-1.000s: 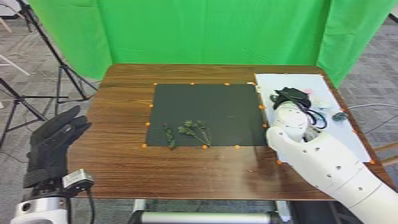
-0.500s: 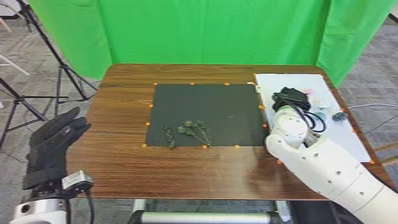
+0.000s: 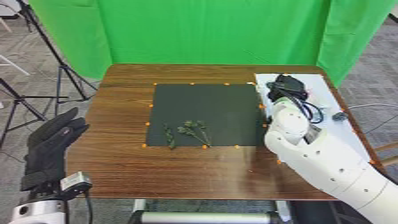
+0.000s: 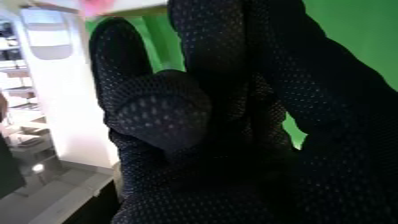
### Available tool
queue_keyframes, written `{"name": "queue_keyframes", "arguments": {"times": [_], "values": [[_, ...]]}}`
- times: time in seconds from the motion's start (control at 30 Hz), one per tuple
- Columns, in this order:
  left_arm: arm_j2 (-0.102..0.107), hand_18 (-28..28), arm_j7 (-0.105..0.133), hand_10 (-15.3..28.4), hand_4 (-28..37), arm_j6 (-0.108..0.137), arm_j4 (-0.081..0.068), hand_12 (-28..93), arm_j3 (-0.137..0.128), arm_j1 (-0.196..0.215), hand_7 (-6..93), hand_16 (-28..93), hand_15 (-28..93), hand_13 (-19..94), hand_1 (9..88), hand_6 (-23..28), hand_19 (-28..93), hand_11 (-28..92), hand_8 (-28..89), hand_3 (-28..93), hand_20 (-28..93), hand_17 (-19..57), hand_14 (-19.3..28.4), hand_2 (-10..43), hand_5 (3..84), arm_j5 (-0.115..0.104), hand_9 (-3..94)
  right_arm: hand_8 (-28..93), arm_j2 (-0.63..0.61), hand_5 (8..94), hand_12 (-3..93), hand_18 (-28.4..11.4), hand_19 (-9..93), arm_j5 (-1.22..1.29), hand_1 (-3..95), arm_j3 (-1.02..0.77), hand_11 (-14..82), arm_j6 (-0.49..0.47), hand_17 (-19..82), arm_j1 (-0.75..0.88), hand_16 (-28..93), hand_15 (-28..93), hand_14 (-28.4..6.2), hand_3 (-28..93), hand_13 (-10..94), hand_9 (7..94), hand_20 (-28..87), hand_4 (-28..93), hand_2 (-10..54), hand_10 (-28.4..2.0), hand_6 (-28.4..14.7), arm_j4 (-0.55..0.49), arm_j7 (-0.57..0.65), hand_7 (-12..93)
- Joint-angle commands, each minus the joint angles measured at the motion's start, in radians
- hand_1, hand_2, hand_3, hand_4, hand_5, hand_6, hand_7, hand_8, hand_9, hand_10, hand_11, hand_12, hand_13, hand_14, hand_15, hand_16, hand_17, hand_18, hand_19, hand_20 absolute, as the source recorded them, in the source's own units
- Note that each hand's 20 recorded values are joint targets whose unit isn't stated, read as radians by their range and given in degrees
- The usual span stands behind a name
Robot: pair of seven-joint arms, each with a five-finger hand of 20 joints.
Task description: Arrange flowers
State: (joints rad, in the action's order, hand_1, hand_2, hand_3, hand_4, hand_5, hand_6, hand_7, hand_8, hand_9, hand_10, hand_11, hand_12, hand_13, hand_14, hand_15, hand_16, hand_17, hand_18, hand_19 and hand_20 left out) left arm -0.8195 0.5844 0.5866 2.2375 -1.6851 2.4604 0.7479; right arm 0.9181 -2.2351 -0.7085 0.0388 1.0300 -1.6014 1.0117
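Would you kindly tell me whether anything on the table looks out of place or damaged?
Nothing clearly stands out: the green sprigs lie flat on the dark mat, and the white board lies along the right side of the table.

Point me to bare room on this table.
Free: the dark mat's far part, beyond the green sprigs, and the brown wood between the mat and the table's near edge. Crowded: the white board, where the right robot hand is.

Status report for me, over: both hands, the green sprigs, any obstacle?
Left hand open, left of table. Right hand over white sheet. Green sprigs on dark mat, nothing over them.
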Motion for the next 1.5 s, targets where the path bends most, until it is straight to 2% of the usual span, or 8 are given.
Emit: {"name": "queue_keyframes", "arguments": {"times": [0.03, 0.4, 0.63, 0.8, 1.13, 1.23, 1.4, 1.5], "values": [[-0.009, 21.8, -0.004, 19.9, -17.2, 0.010, 0.018, 8, -0.035, 0.048, 18.0, -16, 63, 25, 26.5, 10.1, 58, 38, -11, 84, 2, -9.0, 27.1, 4.4, 40.9, 0.008, 37.1, 16, 0.029, 88.1, 22.2, -15.5, 93, -0.023, 52.5, -0.098, 32.4, 0.008, 55, 0.124, 20, 62, -3.0, 76, 94, 93.7, -20, -28, -9.5, -9.8, -2.8, -0.147, -0.007, 21], [0.005, 21.8, -0.007, 20.0, -17.2, 0.007, 0.018, 8, -0.046, 0.050, 18.0, -16, 63, 25, 26.4, 10.1, 58, 37, -11, 84, 2, -9.0, 27.1, 4.5, 40.8, 0.006, 37.1, 17, 0.082, 88.6, 20.7, -16.1, 93, -0.048, 53.0, -0.097, 33.9, 0.002, 54, 0.237, 19, 63, -3.1, 75, 94, 93.7, -18, -27, -9.5, -10.4, -3.0, -0.249, -0.023, 21], [0.000, 21.8, -0.016, 20.0, -17.3, 0.001, 0.019, 8, -0.055, 0.050, 17.9, -16, 63, 25, 26.4, 10.1, 58, 38, -11, 84, 2, -9.0, 27.0, 4.5, 40.8, 0.014, 37.1, 17, 0.129, 88.8, 19.9, -16.1, 93, -0.074, 53.0, -0.092, 34.5, -0.013, 54, 0.291, 19, 63, -3.2, 75, 94, 93.7, -17, -27, -9.5, -10.4, -2.9, -0.276, -0.032, 21], [0.008, 21.8, -0.012, 20.0, -17.2, 0.002, 0.018, 8, -0.055, 0.052, 18.0, -16, 63, 25, 26.4, 10.1, 58, 38, -11, 84, 2, -9.0, 27.0, 4.5, 40.8, 0.007, 37.1, 17, 0.148, 88.9, 19.6, -16.1, 93, -0.081, 52.9, -0.078, 34.8, -0.026, 54, 0.301, 19, 64, -3.3, 75, 94, 93.7, -16, -27, -9.5, -10.4, -2.9, -0.282, -0.027, 20], [0.001, 21.8, -0.017, 20.0, -17.1, -0.002, 0.019, 8, -0.061, 0.054, 17.9, -16, 63, 25, 26.5, 10.1, 58, 38, -11, 84, 2, -9.0, 27.0, 4.5, 40.8, 0.010, 37.1, 17, 0.179, 89.1, 19.2, -16.3, 93, -0.102, 52.9, -0.089, 35.3, -0.062, 55, 0.351, 19, 64, -3.2, 75, 94, 93.7, -16, -27, -9.5, -10.5, -3.0, -0.291, -0.035, 20], [0.018, 21.8, -0.006, 20.0, -17.0, 0.007, 0.019, 8, -0.058, 0.057, 17.9, -16, 63, 25, 26.5, 10.1, 58, 38, -11, 84, 2, -9.0, 27.0, 4.4, 40.8, -0.003, 37.1, 18, 0.188, 89.1, 19.1, -16.4, 93, -0.106, 52.9, -0.092, 35.3, -0.075, 55, 0.359, 19, 64, -3.2, 75, 94, 93.7, -16, -26, -9.5, -10.5, -2.9, -0.297, -0.038, 20], [0.010, 21.8, -0.014, 20.0, -17.0, 0.003, 0.019, 8, -0.060, 0.054, 17.9, -16, 63, 25, 26.5, 10.1, 58, 38, -11, 84, 2, -9.0, 27.0, 4.4, 40.8, 0.006, 37.1, 17, 0.202, 89.3, 18.9, -16.3, 93, -0.107, 52.8, -0.095, 35.6, -0.090, 55, 0.364, 18, 64, -3.1, 75, 94, 93.7, -16, -26, -9.5, -10.4, -3.0, -0.296, -0.038, 20], [0.017, 21.8, -0.008, 19.9, -17.1, 0.007, 0.019, 8, -0.059, 0.055, 17.9, -16, 63, 25, 26.5, 10.1, 58, 38, -11, 84, 2, -9.0, 27.0, 4.4, 40.8, -0.003, 37.1, 17, 0.207, 89.3, 18.8, -16.2, 93, -0.120, 52.6, -0.093, 35.7, -0.087, 55, 0.362, 18, 64, -3.2, 75, 94, 93.7, -16, -26, -9.5, -10.4, -2.9, -0.290, -0.029, 20]]}}
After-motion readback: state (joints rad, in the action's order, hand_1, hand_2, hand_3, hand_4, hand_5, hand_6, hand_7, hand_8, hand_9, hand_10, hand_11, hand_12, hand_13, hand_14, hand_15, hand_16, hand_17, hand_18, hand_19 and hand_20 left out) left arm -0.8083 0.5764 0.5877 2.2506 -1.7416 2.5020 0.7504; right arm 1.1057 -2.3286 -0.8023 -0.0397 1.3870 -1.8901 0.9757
